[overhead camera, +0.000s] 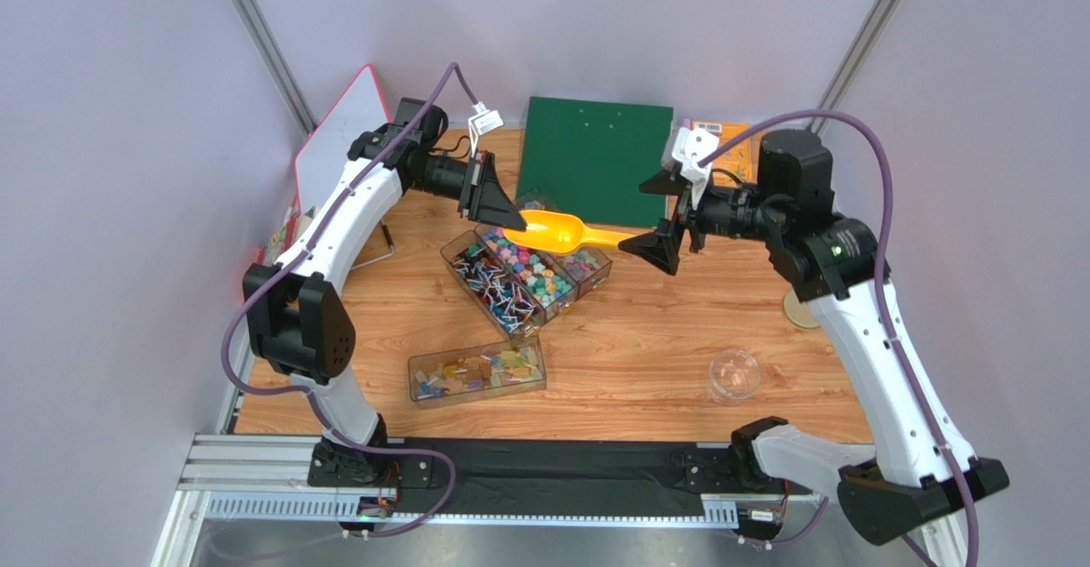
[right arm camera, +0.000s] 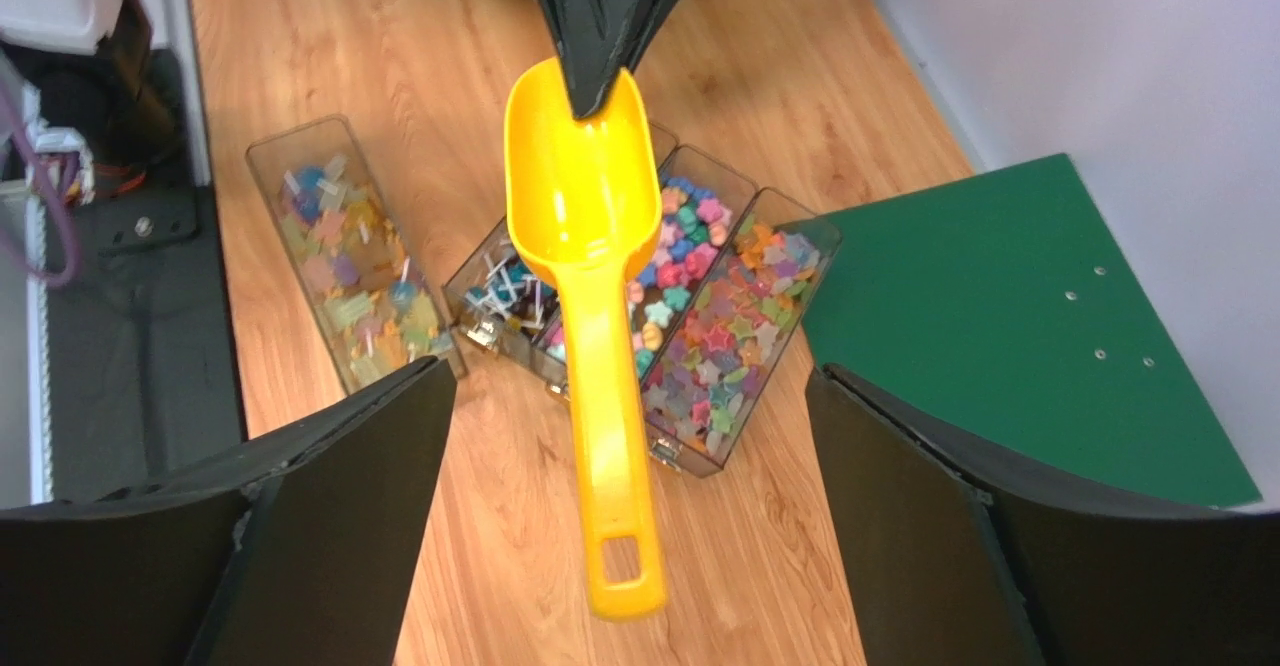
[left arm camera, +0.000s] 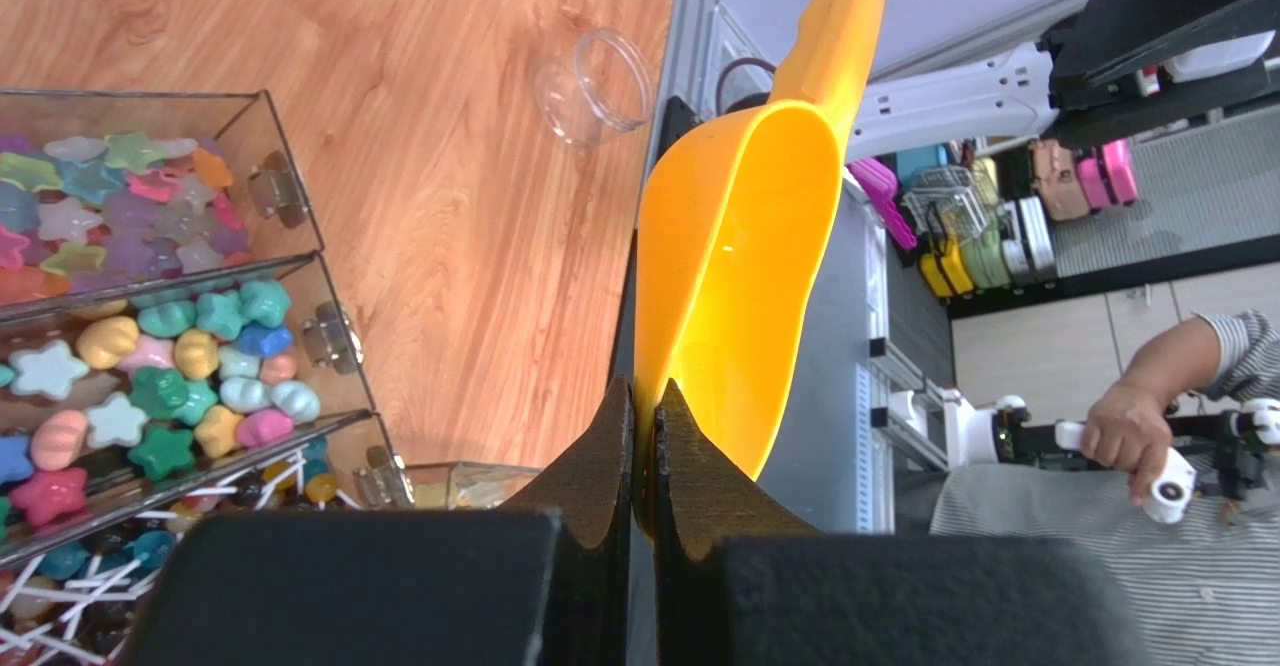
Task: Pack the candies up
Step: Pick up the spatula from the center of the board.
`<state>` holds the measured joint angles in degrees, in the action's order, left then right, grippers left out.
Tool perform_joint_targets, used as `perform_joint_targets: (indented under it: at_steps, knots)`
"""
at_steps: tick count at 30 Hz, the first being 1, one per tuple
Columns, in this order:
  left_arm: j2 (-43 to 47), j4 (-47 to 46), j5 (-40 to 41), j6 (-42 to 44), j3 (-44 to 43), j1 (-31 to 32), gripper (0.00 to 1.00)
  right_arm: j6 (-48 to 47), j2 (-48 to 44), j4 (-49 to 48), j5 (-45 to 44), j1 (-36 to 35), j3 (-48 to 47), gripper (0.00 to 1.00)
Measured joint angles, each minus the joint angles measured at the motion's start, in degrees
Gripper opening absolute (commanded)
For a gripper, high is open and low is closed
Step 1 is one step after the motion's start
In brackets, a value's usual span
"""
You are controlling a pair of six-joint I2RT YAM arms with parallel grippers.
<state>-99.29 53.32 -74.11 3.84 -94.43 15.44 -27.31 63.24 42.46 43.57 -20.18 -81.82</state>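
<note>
The candies fill a clear three-part box mid-table; they also show in the left wrist view and the right wrist view. My left gripper is shut on the bowl rim of an empty yellow scoop, held in the air above the box. The pinch shows in the left wrist view, on the scoop. My right gripper is open and empty. The scoop's handle lies between its spread fingers, touching neither.
A second clear box of candies lies nearer the front. A small clear round jar stands front right. A green board lies at the back. A red-edged white board leans at the back left.
</note>
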Motion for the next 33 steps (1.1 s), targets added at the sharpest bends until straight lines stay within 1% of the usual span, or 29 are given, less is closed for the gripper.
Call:
perform_joint_targets:
  at_steps: [1, 2, 4, 5, 8, 10, 12, 15, 21, 27, 33]
  knots:
    - [-0.1, 0.0, -0.3, -0.1, 0.0, 0.0, 0.0, -1.1, 1.8, 1.3, 1.7, 0.0, -2.0, 0.87]
    - [-0.1, -0.1, -0.6, -0.2, 0.0, 0.0, 0.0, -2.7, 3.7, 2.8, 3.0, 0.0, -4.2, 0.82]
    - [-0.1, -0.4, -1.1, -0.4, 0.0, 0.0, 0.0, -6.5, 7.4, 7.0, 4.6, 0.0, -8.1, 0.79]
    - [-0.1, -0.5, -1.2, -0.6, 0.0, 0.0, 0.0, -9.0, 9.8, 11.1, 5.2, 0.0, -11.1, 0.76]
    - [-0.1, -0.8, -1.4, -0.9, 0.1, 0.0, 0.0, -16.0, 16.0, 21.0, 6.2, 0.0, -18.7, 0.75]
    - [-0.1, -1.0, -1.4, -0.9, 0.4, 0.0, 0.0, -19.8, 19.5, 25.4, 6.4, 0.0, -22.7, 0.75]
    - [-0.1, -1.1, -1.4, -1.0, 0.9, 0.0, 0.0, -22.8, 21.1, 28.1, 5.8, -0.5, -23.8, 0.75]
    - [-0.1, -1.4, -1.2, -1.0, 1.3, 0.0, 0.0, -25.6, 21.3, 31.2, 4.3, -1.6, -22.9, 0.75]
    - [-0.1, -3.2, -0.9, -3.1, 1.3, 0.0, 0.0, -26.5, 18.3, 32.1, 2.8, -3.8, -17.4, 0.74]
    - [-0.1, -5.1, -0.9, -5.1, 1.3, 0.1, 0.0, -24.0, 13.8, 26.9, -0.7, -4.8, -11.8, 0.71]
    - [-0.1, -6.1, -1.0, -6.0, 1.3, 0.1, 0.0, -20.7, 12.9, 21.5, -3.2, -5.2, -10.3, 0.66]
